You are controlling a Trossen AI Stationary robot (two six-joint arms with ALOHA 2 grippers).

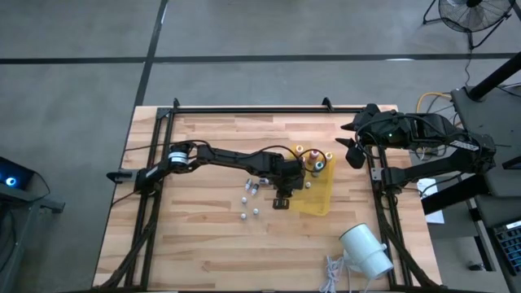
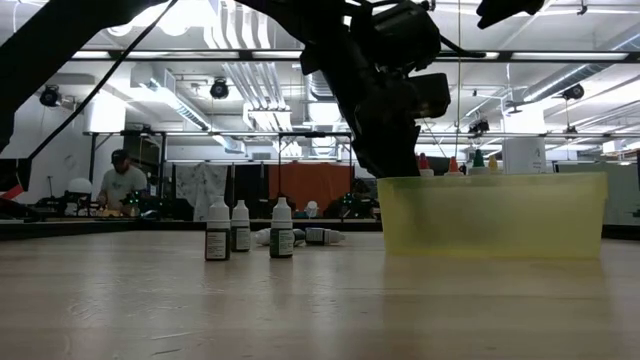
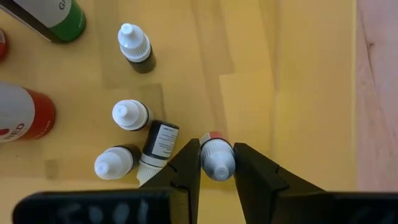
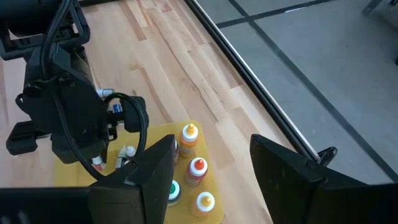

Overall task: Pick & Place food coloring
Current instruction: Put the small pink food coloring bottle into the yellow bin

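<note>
One small white-capped, red-labelled food coloring vial (image 3: 217, 158) stands upright, pinched in the left gripper (image 3: 217, 167) directly above the translucent yellow tray (image 3: 298, 93), while the right gripper (image 4: 211, 163) waits open.

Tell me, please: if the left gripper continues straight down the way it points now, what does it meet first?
The left gripper, shut on a small vial, points down into the yellow tray. The tray floor beneath the vial looks bare, so it probably meets that first; a lying vial is close beside, though depth is unclear.
</note>
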